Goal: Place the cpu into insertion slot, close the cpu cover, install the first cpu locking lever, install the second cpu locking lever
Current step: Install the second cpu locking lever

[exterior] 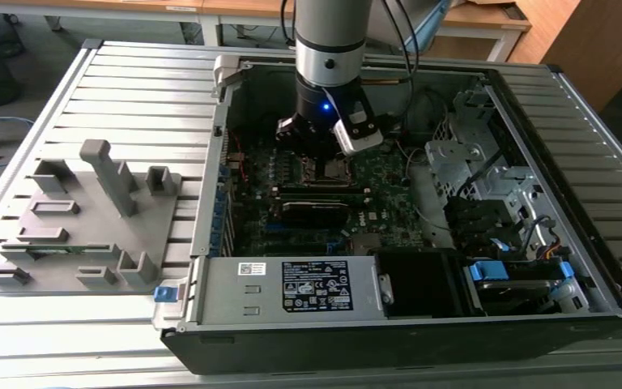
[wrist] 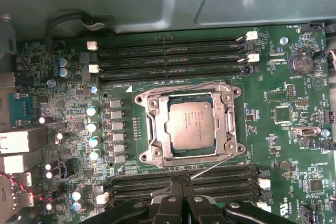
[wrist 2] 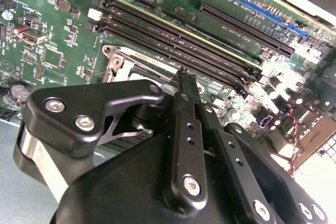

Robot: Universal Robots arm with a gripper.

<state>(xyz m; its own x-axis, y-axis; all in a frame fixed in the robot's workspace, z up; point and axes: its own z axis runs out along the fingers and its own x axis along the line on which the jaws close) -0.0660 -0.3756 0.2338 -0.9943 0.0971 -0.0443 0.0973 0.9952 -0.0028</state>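
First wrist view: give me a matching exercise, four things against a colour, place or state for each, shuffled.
Things:
1. cpu
2. cpu cover
3. gripper
4. coin battery

Descriptions:
A. silver frame lying flat around the chip
B. round and silver, on the green board apart from the socket
C. dull grey-brown metal top, seated in the socket's centre
D. black, fingers together over the long memory slots beside the socket

Pairs: 1-C, 2-A, 3-D, 4-B

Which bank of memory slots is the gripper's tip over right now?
The bank on the socket's gripper side, not the bank next to the case wall.
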